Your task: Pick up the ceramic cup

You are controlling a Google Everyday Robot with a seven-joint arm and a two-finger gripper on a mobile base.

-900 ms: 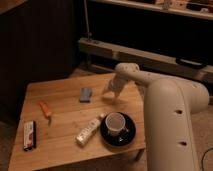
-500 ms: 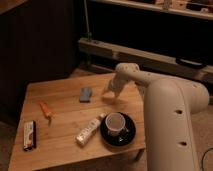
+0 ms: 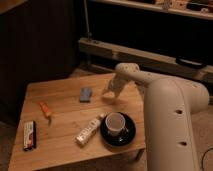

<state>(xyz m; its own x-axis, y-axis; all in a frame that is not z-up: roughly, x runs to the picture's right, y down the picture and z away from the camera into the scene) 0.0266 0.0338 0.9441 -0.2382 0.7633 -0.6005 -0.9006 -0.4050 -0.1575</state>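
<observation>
Wooden table (image 3: 60, 105) | ceramic cup (image 3: 115, 121) upright on black plate (image 3: 126, 140) | my gripper (image 3: 111, 93) low over table, behind cup, apart | opening: cannot tell

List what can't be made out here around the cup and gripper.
Camera view:
- Gripper, over the table's far side behind the cup: its underside faces away.
- Cup: base hidden by its own wall, on the plate.
- Table: near right corner hidden by the arm.
- Bottle: label too small to read.
</observation>
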